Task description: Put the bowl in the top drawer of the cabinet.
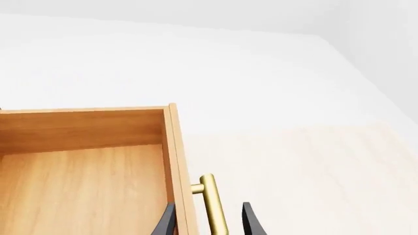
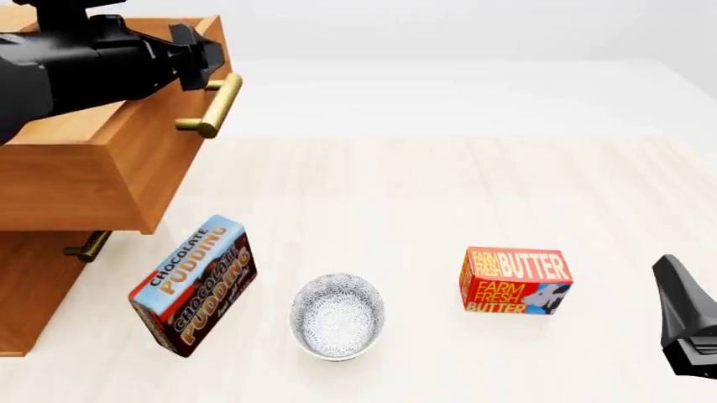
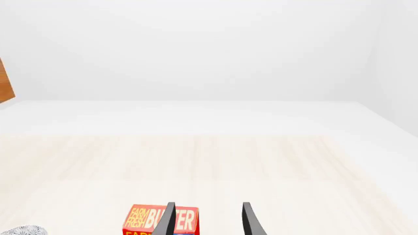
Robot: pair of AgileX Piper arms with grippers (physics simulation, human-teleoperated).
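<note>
The bowl (image 2: pixel 337 316), white with a fine blue-grey pattern, sits upright on the pale wooden bench (image 2: pixel 448 210) near its front edge, between a chocolate pudding box (image 2: pixel 194 285) tilted on its left and a red butter box (image 2: pixel 515 281) on its right, touching neither. Only a sliver of the bowl (image 3: pixel 23 230) shows in the right wrist view, beside the butter box (image 3: pixel 160 219). At the far left of the bench stands the cabinet (image 2: pixel 28 294), its top drawer (image 2: pixel 101 168) pulled out over the bench, its warm brown inside (image 1: pixel 85 181) open to the left wrist camera. The left gripper (image 1: pixel 207 220) hangs at the drawer's brass handle (image 1: pixel 212 203), its dark fingers (image 1: pixel 251 223) spread either side of the bar and the drawer front; from the front the same gripper (image 2: pixel 196 59) appears as a black mass against the handle (image 2: pixel 211 105). A lower drawer's handle (image 2: pixel 87 246) peeks out beneath. The right gripper (image 3: pixel 207 220) hovers low at the bench's near right corner, well apart from the bowl, fingers (image 3: pixel 166 220) spread with nothing between them; the front view catches it (image 2: pixel 686 315) at the frame's edge.
</note>
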